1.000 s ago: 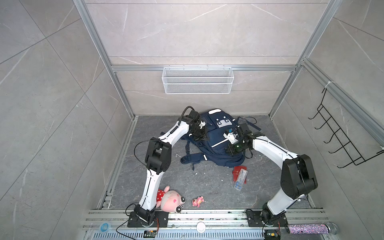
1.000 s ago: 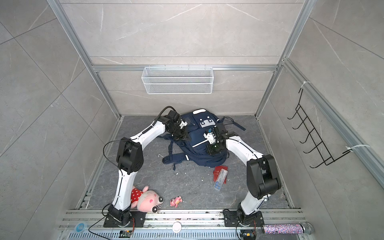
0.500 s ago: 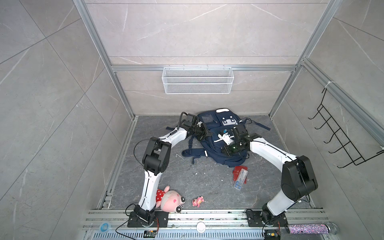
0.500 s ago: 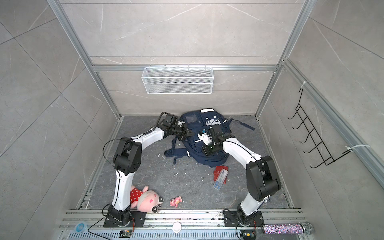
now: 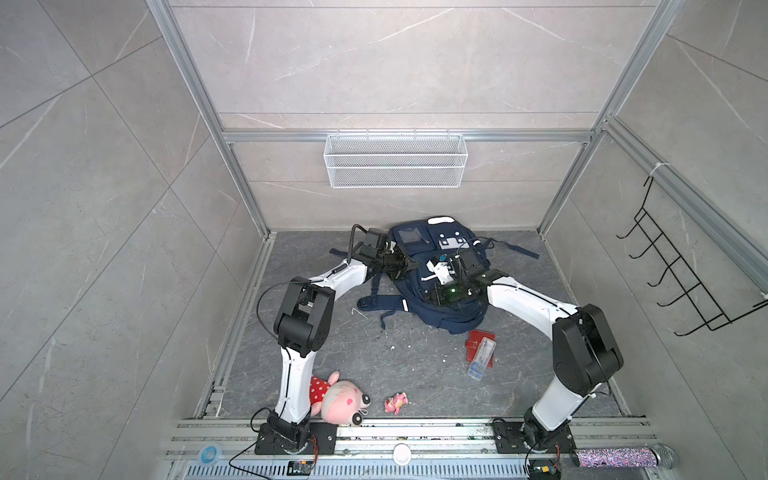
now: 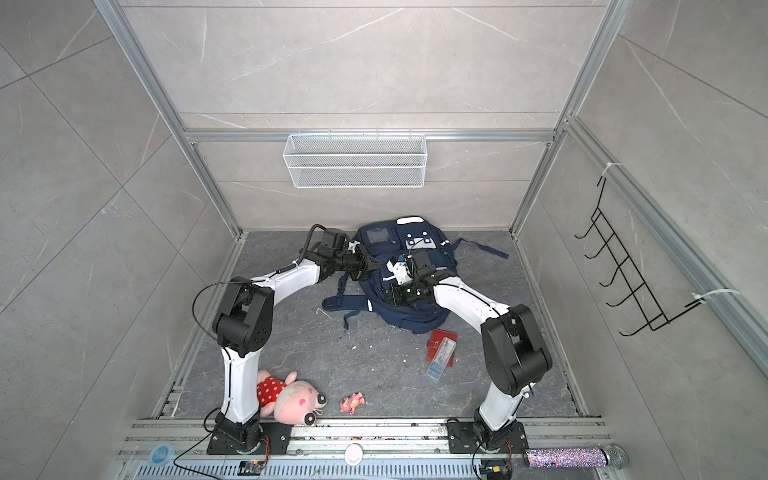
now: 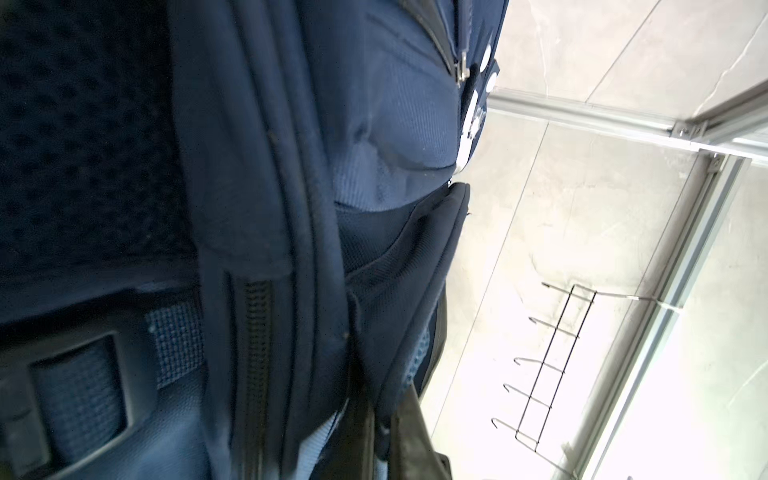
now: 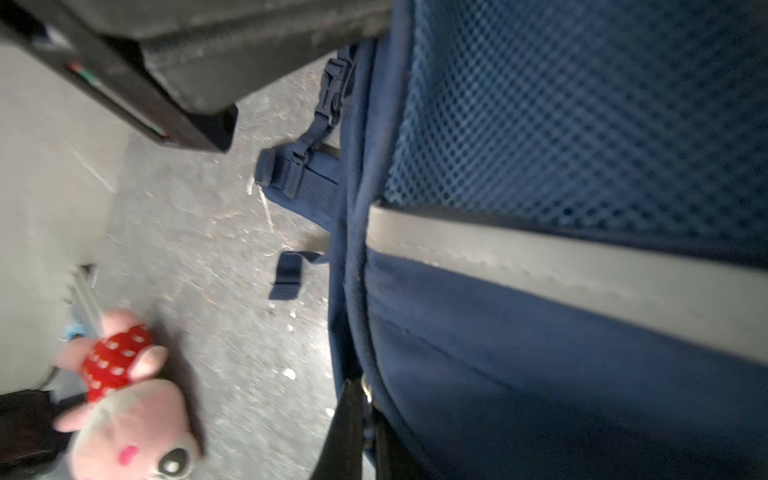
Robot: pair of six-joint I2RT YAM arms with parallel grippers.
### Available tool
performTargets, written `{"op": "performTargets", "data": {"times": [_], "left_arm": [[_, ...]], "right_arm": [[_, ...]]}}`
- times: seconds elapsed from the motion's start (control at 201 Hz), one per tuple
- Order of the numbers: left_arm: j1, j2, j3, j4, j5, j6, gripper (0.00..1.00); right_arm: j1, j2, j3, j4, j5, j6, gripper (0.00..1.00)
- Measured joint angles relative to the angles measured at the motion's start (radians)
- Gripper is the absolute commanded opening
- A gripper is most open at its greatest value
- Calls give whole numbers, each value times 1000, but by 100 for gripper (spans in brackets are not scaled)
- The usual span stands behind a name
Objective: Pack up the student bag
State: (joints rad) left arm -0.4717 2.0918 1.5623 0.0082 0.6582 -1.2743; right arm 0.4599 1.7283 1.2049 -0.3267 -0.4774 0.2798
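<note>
The student bag point(image 5: 446, 249) point(image 6: 419, 316) is a navy backpack with white stripes, resting at the back of the floor in both top views, straps trailing to its left. My left gripper point(image 5: 409, 266) point(image 6: 375, 264) is at the bag's left side. In the left wrist view it point(image 7: 384, 432) is shut on a fold of the bag's edge point(image 7: 374, 124). My right gripper point(image 5: 430, 296) point(image 6: 392, 297) lies across the bag's middle. In the right wrist view it point(image 8: 365, 432) is shut on the bag's piped seam point(image 8: 540, 395).
A pink pig plush point(image 5: 338, 399) and a small pink toy point(image 5: 395, 403) lie near the front rail. A red wallet point(image 5: 478, 336) under a clear pencil box point(image 5: 482, 359) sits just in front of the bag. A wire basket point(image 5: 395, 160) and a hook rack point(image 5: 681, 282) hang on the walls.
Both arms have shifted while keeping hold of the bag. The left gripper has come higher, and the bag has been drawn slightly toward the back wall.
</note>
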Motion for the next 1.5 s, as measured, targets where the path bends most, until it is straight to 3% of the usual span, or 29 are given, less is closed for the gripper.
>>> {"op": "performTargets", "data": {"times": [0.488, 0.697, 0.991, 1.504], "left_arm": [[31, -35, -43, 21, -47, -1, 0], [42, -74, -106, 40, -106, 29, 0], [51, -141, -166, 39, -134, 75, 0], [53, -157, -172, 2, -111, 157, 0]], "right_arm": [[36, 41, -60, 281, -77, 201, 0], [55, 117, -26, 347, -126, 362, 0], [53, 113, -15, 349, -152, 507, 0], [26, 96, 48, 245, -121, 536, 0]]}}
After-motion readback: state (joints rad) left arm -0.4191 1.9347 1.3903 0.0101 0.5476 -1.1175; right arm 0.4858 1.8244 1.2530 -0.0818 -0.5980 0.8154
